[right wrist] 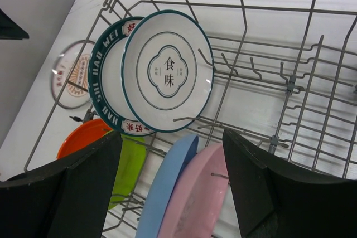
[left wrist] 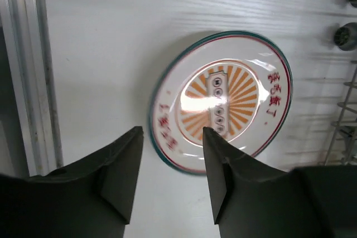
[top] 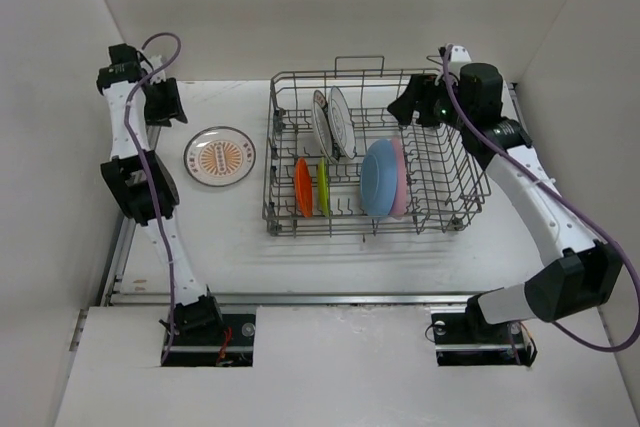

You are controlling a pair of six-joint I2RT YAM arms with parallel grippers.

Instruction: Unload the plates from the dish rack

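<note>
plate [left wrist: 220, 101]: white, orange sunburst centre, teal rim, flat on table [left wrist: 111, 26].

Top cam: high above the near edge of the table [top: 250, 257], looking down over all of it. Left wrist cam: close over the sunburst plate [left wrist: 220, 101] near the table's left edge, facing down. Right wrist cam: close, looking down into the dish rack [right wrist: 288, 85]. I get that plate in all three views.
</note>
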